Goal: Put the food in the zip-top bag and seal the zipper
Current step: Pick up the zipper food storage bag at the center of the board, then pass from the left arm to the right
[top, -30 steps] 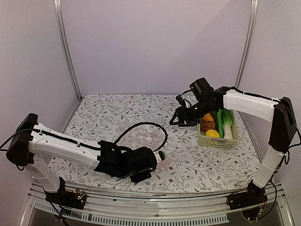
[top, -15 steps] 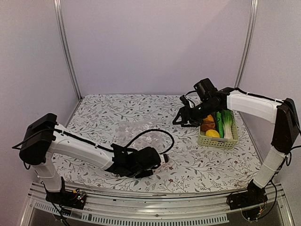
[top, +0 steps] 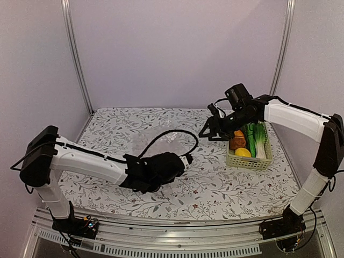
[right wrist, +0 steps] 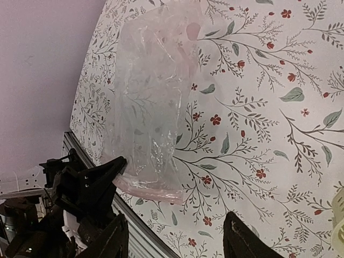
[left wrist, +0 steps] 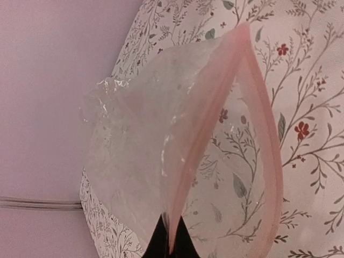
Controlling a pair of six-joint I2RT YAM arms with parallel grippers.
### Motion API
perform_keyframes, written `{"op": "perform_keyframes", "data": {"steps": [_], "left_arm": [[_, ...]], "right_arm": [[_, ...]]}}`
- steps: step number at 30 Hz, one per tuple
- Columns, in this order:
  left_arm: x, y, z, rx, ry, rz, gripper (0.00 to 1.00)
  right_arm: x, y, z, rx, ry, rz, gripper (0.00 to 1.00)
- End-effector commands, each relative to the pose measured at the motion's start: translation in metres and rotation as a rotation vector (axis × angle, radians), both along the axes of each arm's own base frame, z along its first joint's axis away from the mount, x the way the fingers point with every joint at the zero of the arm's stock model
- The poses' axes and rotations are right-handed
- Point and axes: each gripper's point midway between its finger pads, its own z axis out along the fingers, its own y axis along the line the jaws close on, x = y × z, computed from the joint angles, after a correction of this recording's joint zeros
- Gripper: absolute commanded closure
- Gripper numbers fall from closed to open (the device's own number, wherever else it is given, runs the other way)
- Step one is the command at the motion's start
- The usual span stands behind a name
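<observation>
Zip-top bag (left wrist: 140,145) zipper (left wrist: 270,161) pinched by low, outstretched left pincer (left wrist: 167,246); right pincer (right wrist: 176,217) spread, raised beside basket (top: 248,163).

Left arm (top: 88,161) and right arm (top: 293,117): white shells, black joints; black left claw (top: 184,159) and right claw (top: 204,134); looping black cable (top: 180,130).
</observation>
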Motion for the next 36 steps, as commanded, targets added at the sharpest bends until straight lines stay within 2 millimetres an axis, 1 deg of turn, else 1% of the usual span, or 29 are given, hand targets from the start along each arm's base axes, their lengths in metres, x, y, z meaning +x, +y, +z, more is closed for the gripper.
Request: {"op": "perform_keyframes", "data": {"steps": [1,4,6,9,12,14,17,20,22,26,28,29,31,33,35,36], "left_arm": [[0.025,-0.002,0.082,-0.233,-0.015,0.137,1.0],[0.034,-0.008,0.11,-0.349,0.048,0.185,1.0],[0.038,-0.014,0.124,-0.43,0.093,0.21,1.0],[0.043,-0.022,0.141,-0.517,0.15,0.235,1.0],[0.048,-0.03,0.149,-0.592,0.203,0.259,1.0],[0.048,-0.037,0.155,-0.636,0.226,0.255,1.0],[0.05,-0.043,0.166,-0.68,0.233,0.255,1.0],[0.052,-0.044,0.175,-0.708,0.218,0.264,1.0],[0.056,-0.044,0.18,-0.723,0.205,0.278,1.0],[0.063,-0.044,0.184,-0.736,0.187,0.308,1.0],[0.066,-0.045,0.186,-0.746,0.187,0.319,1.0],[0.066,-0.046,0.187,-0.753,0.189,0.319,1.0],[0.067,-0.046,0.191,-0.769,0.185,0.325,1.0],[0.068,-0.046,0.192,-0.777,0.188,0.326,1.0],[0.068,-0.045,0.193,-0.78,0.188,0.33,1.0],[0.068,-0.045,0.193,-0.78,0.191,0.33,1.0]], "right_arm": [[0.0,-0.01,0.057,0.027,-0.102,-0.026,0.41],[-0.005,-0.004,0.079,0.049,-0.14,-0.034,0.41],[-0.008,0.008,0.094,0.061,-0.17,-0.025,0.41],[-0.007,0.024,0.117,0.082,-0.211,-0.024,0.41],[-0.005,0.039,0.133,0.107,-0.243,-0.015,0.41],[-0.001,0.044,0.131,0.092,-0.239,-0.021,0.41],[0.007,0.048,0.118,0.047,-0.217,-0.048,0.42],[0.014,0.042,0.108,-0.02,-0.201,-0.107,0.46],[0.015,0.039,0.107,-0.06,-0.198,-0.142,0.46],[0.009,0.045,0.116,-0.061,-0.216,-0.137,0.44],[0.007,0.045,0.117,-0.064,-0.219,-0.137,0.43],[0.007,0.044,0.114,-0.074,-0.218,-0.14,0.44],[0.008,0.041,0.104,-0.109,-0.206,-0.147,0.52],[0.009,0.044,0.101,-0.107,-0.2,-0.141,0.53],[0.01,0.044,0.103,-0.096,-0.211,-0.151,0.54],[0.011,0.043,0.104,-0.095,-0.217,-0.158,0.64]]}}
